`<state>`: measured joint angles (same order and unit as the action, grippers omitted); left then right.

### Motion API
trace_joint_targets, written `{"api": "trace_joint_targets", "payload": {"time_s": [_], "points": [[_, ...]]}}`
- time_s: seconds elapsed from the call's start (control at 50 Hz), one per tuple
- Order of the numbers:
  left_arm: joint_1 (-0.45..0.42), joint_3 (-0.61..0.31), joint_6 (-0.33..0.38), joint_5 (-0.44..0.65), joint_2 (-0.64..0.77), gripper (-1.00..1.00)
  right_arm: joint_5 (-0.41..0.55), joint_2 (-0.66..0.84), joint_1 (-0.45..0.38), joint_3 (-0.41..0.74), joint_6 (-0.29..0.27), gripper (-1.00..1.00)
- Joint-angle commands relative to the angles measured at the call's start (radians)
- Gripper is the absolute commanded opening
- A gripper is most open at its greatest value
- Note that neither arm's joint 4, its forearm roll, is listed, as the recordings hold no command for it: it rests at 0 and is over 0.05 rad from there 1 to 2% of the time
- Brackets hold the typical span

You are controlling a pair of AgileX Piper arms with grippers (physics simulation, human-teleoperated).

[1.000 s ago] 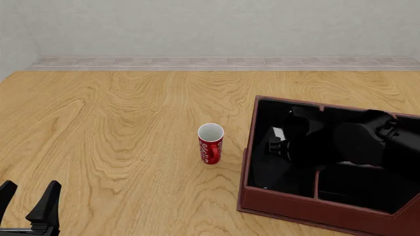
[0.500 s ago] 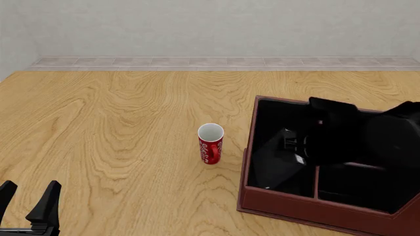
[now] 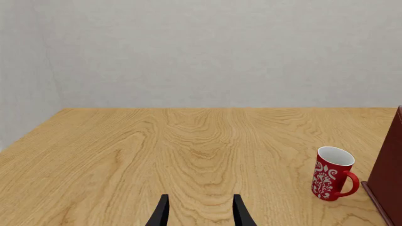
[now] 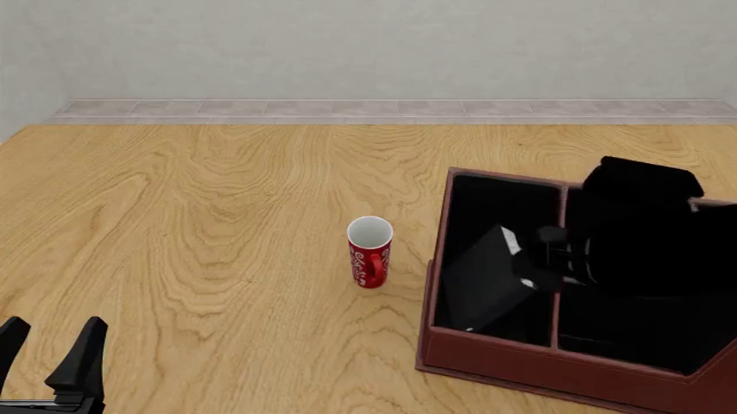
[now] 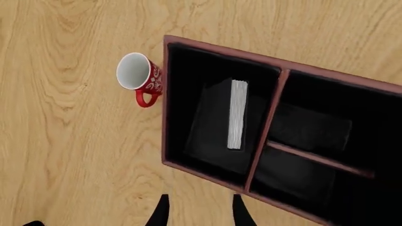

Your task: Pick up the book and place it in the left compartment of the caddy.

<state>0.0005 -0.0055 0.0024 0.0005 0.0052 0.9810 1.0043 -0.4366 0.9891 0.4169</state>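
Note:
The black book (image 4: pixel 489 276) with white page edges (image 5: pixel 237 114) rests tilted inside the left compartment (image 4: pixel 498 207) of the dark red caddy (image 4: pixel 519 366), leaning toward the middle divider. My right gripper (image 4: pixel 553 253) hangs open above the caddy, just right of the book and apart from it. In the right wrist view its fingers (image 5: pixel 199 214) hold nothing, and the caddy's rim (image 5: pixel 164 103) and left compartment (image 5: pixel 188 70) lie below. My left gripper (image 4: pixel 52 335) stands open at the table's near left corner, its fingers (image 3: pixel 199 213) empty.
A red mug with a white pattern (image 4: pixel 370 254) stands upright just left of the caddy, also seen as mug (image 3: pixel 332 174) and mug (image 5: pixel 137 73). The caddy's wall (image 3: pixel 389 165) shows at the left wrist view's edge. Crossbar-split sections (image 5: pixel 314 141) lie right of the divider.
My right gripper has let go of the book and drawn up and to the right, out of the left compartment. The book stays leaning there. The left arm has not moved.

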Motion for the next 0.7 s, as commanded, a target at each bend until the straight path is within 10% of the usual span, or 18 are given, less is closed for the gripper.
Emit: {"api": "trace_joint_targets", "payload": {"time_s": [0.02,0.7], "points": [[0.0,0.002,0.001,-0.002,-0.001,1.0,0.087,-0.081,-0.021,0.074,-0.029,1.0],[0.0,0.002,0.001,-0.002,-0.001,1.0,0.239,-0.383,-0.056,0.036,-0.126,1.0]]}}
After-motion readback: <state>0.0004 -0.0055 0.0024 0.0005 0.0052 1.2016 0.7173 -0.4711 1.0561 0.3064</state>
